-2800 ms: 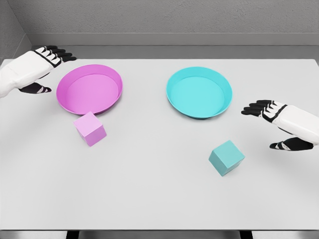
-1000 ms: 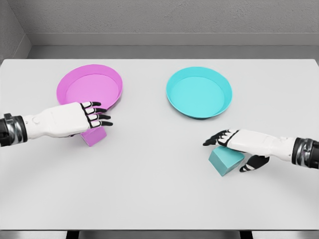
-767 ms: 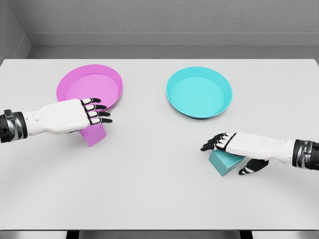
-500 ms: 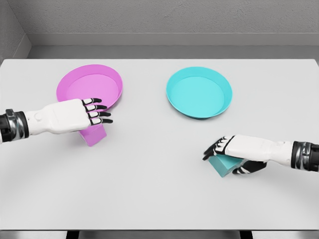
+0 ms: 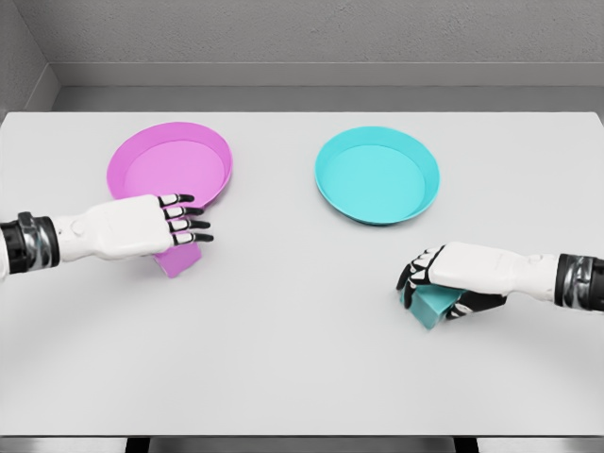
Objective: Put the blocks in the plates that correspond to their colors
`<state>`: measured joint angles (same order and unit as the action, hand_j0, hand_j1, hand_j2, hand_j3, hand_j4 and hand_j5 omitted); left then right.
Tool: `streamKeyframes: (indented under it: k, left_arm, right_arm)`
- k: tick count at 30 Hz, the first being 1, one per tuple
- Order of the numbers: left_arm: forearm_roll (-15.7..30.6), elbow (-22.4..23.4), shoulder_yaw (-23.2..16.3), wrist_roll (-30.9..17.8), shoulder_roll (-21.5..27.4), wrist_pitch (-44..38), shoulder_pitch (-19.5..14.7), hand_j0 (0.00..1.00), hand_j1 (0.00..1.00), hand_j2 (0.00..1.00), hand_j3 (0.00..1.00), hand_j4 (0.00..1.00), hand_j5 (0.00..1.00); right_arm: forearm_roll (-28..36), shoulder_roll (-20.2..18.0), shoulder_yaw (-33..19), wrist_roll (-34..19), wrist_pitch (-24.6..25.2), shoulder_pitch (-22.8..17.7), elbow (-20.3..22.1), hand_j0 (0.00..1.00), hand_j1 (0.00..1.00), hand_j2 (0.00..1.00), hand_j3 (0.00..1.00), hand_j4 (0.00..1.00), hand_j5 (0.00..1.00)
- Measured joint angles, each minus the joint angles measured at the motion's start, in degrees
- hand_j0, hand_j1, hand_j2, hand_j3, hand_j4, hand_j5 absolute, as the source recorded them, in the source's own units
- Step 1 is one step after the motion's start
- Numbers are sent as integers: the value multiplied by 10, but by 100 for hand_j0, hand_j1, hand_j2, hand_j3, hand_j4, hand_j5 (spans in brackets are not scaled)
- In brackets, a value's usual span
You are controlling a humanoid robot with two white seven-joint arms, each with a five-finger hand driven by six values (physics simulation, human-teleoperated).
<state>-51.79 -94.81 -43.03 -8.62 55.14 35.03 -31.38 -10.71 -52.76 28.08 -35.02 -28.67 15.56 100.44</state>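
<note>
The pink block (image 5: 182, 258) lies just in front of the pink plate (image 5: 170, 170), mostly covered by my left hand (image 5: 189, 225). That hand lies flat on top of it with its fingers stretched out to the right, not closed round the block. The cyan block (image 5: 430, 308) sits on the white table (image 5: 302, 368) in front of and a little right of the cyan plate (image 5: 377, 179). My right hand (image 5: 431, 291) is curled over it, fingers down its left side and thumb at its near right side. Both plates hold nothing.
The two plates stand side by side at the far middle of the table, with a bare strip between them. A grey wall runs behind the table's far edge. The near edge is at the bottom of the picture.
My right hand has dropped onto the cyan block and curled its fingers and thumb round it. My left hand has sunk slightly onto the pink block, fingers still stretched out.
</note>
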Motion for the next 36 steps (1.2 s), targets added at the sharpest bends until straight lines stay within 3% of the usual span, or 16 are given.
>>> streamKeyframes:
  k: [7, 13, 21, 36]
  left_arm:
    - [8, 0, -3, -24, 0, 0, 0, 99, 99, 99, 99, 99, 99]
    - [9, 0, -3, -27, 1, 0, 1, 79, 79, 79, 79, 79, 79]
    - [7, 0, -3, -27, 2, 0, 1, 61, 61, 61, 61, 61, 61]
    - [12, -3, 4, -26, 3, 0, -10, 54, 54, 54, 54, 54, 54]
  right_arm:
    - [-1, 1, 0, 0, 0, 23, 0, 42, 42, 42, 42, 42, 42]
    - [0, 1, -1, 0, 5, 47, 0, 42, 42, 42, 42, 42, 42]
    - [0, 3, 0, 0, 41, 80, -4, 42, 42, 42, 42, 42, 42]
    - [-4, 50, 49, 0, 113, 169, -42, 42, 42, 42, 42, 42, 42]
